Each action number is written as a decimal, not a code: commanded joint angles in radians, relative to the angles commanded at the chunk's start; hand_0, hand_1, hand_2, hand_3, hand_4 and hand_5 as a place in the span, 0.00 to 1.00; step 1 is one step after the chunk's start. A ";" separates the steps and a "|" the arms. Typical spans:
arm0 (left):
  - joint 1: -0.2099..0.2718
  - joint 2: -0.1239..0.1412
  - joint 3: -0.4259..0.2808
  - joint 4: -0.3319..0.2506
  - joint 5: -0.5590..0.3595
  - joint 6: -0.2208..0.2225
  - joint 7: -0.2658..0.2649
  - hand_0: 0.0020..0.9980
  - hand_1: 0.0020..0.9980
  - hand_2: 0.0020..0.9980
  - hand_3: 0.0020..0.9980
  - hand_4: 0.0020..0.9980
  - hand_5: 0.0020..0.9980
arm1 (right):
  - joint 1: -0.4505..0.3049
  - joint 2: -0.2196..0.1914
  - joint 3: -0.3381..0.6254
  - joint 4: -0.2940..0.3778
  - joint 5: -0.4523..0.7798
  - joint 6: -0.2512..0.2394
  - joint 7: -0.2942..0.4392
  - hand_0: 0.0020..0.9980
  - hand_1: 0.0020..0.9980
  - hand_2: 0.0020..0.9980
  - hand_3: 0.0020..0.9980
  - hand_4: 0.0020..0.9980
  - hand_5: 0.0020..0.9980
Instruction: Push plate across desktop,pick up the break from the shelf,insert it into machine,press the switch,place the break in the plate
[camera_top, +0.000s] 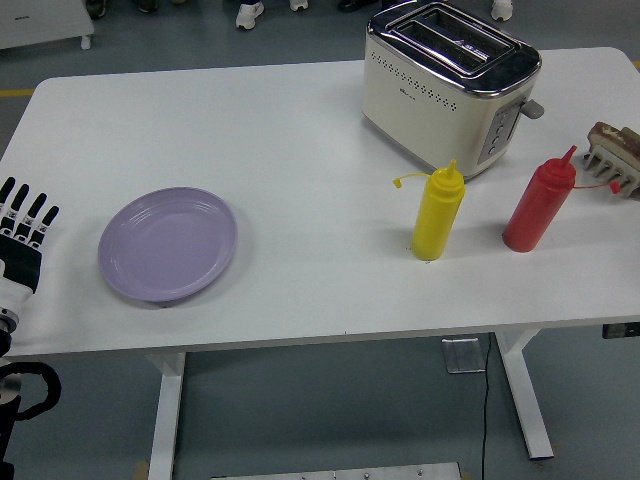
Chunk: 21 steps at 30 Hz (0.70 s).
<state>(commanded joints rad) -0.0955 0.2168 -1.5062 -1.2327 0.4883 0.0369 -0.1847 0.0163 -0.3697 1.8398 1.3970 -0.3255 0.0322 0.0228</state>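
A lilac plate (168, 243) lies on the white table (300, 140) at the left front. My left hand (22, 228) is at the table's left edge, just left of the plate and apart from it, fingers straight and holding nothing. A cream toaster (447, 84) with two empty slots stands at the back right, its lever (533, 108) on the right end. A grey rack (618, 160) with bread slices stands at the far right edge. My right hand does not show.
A yellow squeeze bottle (438, 212) and a red squeeze bottle (540, 203) stand upright in front of the toaster. Feet of people show beyond the table's far edge.
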 joint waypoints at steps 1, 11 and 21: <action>-0.001 0.000 0.003 0.002 -0.001 0.000 0.000 0.84 0.88 0.93 0.85 0.65 1.00 | 0.000 0.000 0.000 0.000 0.000 0.000 0.000 0.83 0.79 0.78 0.77 0.50 0.58; -0.016 -0.004 0.049 0.024 -0.015 -0.008 0.001 0.84 0.88 0.93 0.85 0.65 1.00 | 0.002 -0.001 0.000 0.000 0.001 0.000 0.001 0.83 0.79 0.78 0.77 0.50 0.58; -0.039 -0.017 0.099 0.043 -0.025 -0.014 0.001 0.84 0.88 0.93 0.85 0.65 1.00 | 0.004 -0.005 -0.003 0.001 -0.001 -0.001 0.001 0.83 0.79 0.78 0.77 0.50 0.58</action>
<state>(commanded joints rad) -0.1348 0.2000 -1.4071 -1.1902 0.4636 0.0233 -0.1833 0.0201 -0.3744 1.8366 1.3979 -0.3267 0.0311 0.0235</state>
